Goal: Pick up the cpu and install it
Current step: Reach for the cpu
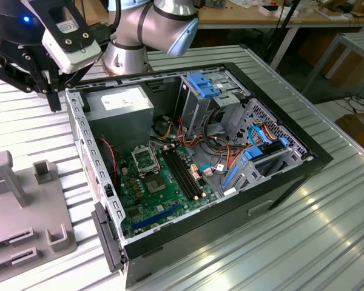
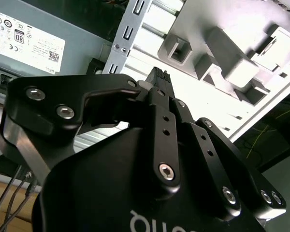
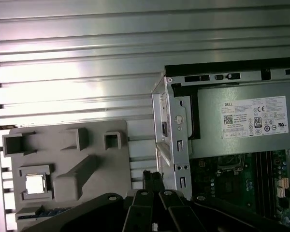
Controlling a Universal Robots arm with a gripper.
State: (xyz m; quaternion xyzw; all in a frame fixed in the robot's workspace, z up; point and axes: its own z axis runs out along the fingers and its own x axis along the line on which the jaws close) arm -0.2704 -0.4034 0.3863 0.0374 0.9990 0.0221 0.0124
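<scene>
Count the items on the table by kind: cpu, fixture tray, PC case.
cpu: 1
grey fixture tray: 1
open PC case: 1
Total: 3

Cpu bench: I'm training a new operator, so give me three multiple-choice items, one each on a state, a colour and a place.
1. The case is:
A shut
B open, with the board showing
C wrapped in foil

2. The drive-bay clips are:
A red
B yellow
C blue

3. The cpu lies:
A in a pocket of the tray
B on the board
C on the case's rim

Answers:
1 B, the exterior view looks straight in at the green board.
2 C, the clips are plainly blue plastic.
3 A, the first wrist view shows the silver square seated in the grey tray beside the case.
</scene>
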